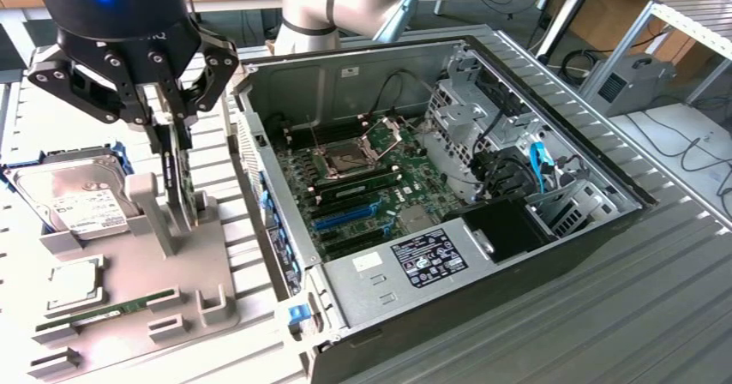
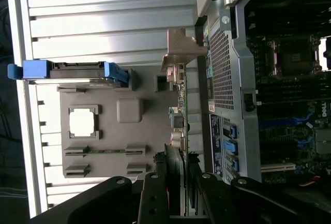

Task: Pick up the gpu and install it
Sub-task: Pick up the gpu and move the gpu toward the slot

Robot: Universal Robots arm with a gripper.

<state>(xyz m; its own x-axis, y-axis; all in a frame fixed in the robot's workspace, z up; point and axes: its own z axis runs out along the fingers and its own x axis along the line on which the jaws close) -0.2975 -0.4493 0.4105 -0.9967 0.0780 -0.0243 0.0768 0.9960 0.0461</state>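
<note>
Over the gray stand (image 1: 171, 273), the tool (image 1: 171, 140) pinches the upright gpu (image 1: 174, 191) (wrist view shows its bracket (image 2: 181, 48)).

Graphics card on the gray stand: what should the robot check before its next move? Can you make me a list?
1. Graphics card standing on its edge in the gray holder: ok.
2. Gripper right above the card and lined up with it: ok.
3. Firm hold on the card: cannot tell.
4. Computer case open on its side, with the inside showing: ok.
5. Blue slots on the board inside look free: ok.
6. Blue cable lies away from those slots, toward the exterior view's right: ok.
</note>
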